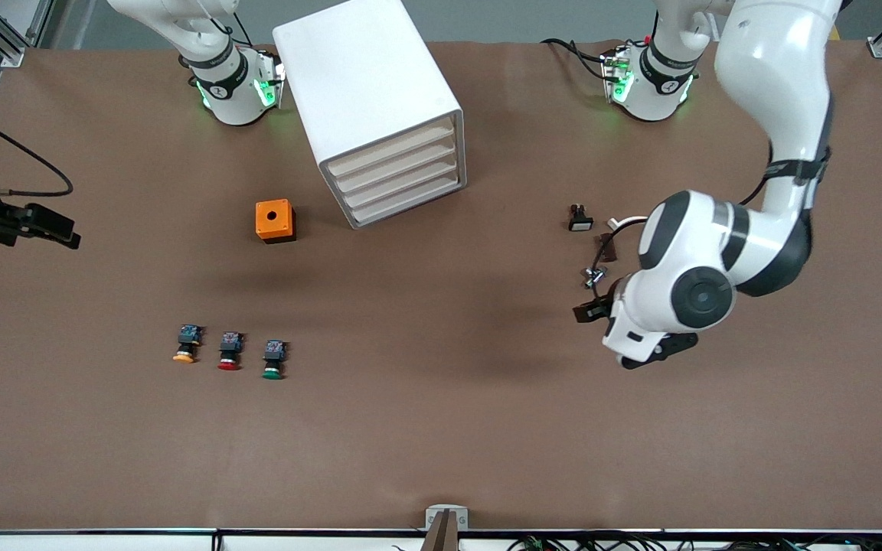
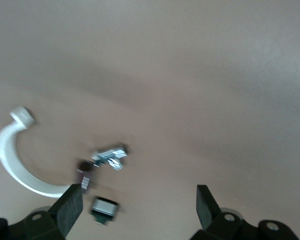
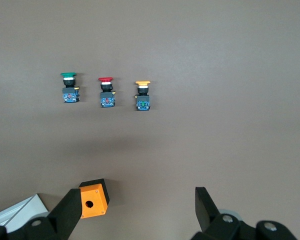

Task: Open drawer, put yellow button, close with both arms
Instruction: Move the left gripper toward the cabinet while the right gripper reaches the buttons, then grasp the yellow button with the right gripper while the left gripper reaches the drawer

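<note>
The white cabinet (image 1: 368, 84) stands at the back of the table. Its top drawer (image 1: 391, 151) and the three below it are shut. The yellow button (image 1: 186, 344) lies on its side toward the right arm's end, first in a row with a red-capped one (image 1: 230, 350) and a green-capped one (image 1: 274, 360). It also shows in the right wrist view (image 3: 143, 95). My right gripper (image 1: 50, 227) hangs open and empty at the right arm's end (image 3: 137, 197). My left gripper (image 1: 651, 352) is open and empty above the table at the left arm's end (image 2: 138, 195).
An orange box with a hole (image 1: 275, 220) sits beside the cabinet, between it and the button row. A small black-and-white switch (image 1: 579, 218), a white hook (image 2: 10, 155) and metal bits (image 2: 110, 156) lie close to the left gripper.
</note>
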Controlling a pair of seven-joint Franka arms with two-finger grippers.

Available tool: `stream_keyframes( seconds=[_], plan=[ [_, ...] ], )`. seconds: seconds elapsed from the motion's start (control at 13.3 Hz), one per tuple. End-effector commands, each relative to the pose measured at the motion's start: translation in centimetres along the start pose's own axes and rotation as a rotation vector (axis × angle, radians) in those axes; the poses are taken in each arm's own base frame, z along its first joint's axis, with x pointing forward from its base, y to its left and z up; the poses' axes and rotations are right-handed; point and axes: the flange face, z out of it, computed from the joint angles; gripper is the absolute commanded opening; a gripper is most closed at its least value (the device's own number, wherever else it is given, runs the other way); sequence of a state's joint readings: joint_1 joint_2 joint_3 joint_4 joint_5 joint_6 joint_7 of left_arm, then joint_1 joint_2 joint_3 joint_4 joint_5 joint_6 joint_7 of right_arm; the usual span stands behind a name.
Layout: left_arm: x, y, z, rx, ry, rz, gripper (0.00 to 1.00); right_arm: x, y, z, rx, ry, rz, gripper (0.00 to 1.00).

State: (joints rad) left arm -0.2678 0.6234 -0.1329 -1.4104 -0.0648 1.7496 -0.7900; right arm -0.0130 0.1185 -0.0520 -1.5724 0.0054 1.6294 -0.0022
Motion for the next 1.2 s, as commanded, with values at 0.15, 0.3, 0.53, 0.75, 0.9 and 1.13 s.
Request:
stream_keyframes(
  seconds=[0.15, 0.3, 0.53, 0.75, 0.9, 1.13],
  plan=[
    [-3.0, 5.0, 2.0, -0.057, -0.069, -0.333, 1.00, 4.0, 0.0, 8.6, -0.019, -0.043, 0.004, 1.00],
    [-4.5, 6.6, 3.4, -0.063, -0.152, -0.514, 1.00, 5.4, 0.0, 11.8, -0.022, -0.032, 0.004, 1.00],
    [-6.7, 8.4, 3.6, -0.084, -0.298, -0.759, 1.00, 7.2, 0.3, 17.4, -0.019, -0.056, 0.005, 1.00],
    [-8.6, 9.8, 3.7, -0.052, -0.388, -0.999, 1.00, 7.9, 0.7, 23.9, -0.011, -0.072, 0.015, 1.00],
    [-10.6, 11.2, 4.0, -0.023, -0.446, -1.104, 1.00, 7.3, -0.1, 27.2, -0.001, -0.063, 0.005, 1.00],
    [-12.8, 12.5, 4.5, 0.027, -0.490, -1.229, 1.00, 7.0, -0.3, 32.1, 0.008, -0.017, 0.014, 1.00]
  ],
)
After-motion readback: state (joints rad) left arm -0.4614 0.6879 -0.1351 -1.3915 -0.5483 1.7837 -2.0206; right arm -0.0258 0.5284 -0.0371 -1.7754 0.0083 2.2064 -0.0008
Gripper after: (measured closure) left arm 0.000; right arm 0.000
